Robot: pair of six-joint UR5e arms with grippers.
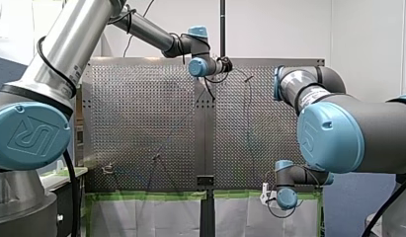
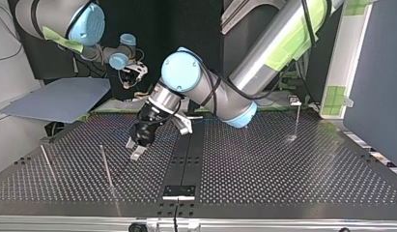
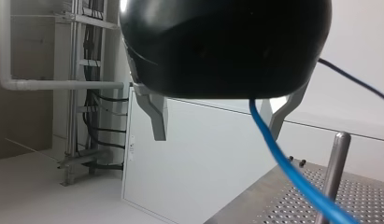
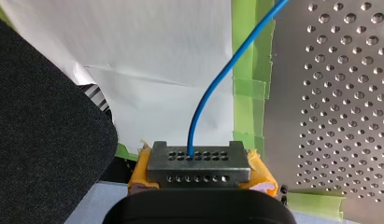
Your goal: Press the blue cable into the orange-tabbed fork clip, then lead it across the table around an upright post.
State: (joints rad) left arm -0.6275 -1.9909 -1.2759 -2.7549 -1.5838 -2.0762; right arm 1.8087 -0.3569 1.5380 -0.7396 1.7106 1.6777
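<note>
Two pincers on blue cable [image 4: 199, 103]: my right pincer [image 4: 199, 163] clamps it off bench [image 4: 348, 93] edge, likely as anchor; my left pincer [image 3: 217, 116] spread, cable loose between fingers [image 3: 154, 116] near upright post [image 3: 334, 172]

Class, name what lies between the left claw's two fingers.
The blue cable, seen in the left wrist view: it hangs between the fingers of the open left claw, close beside one.
</note>
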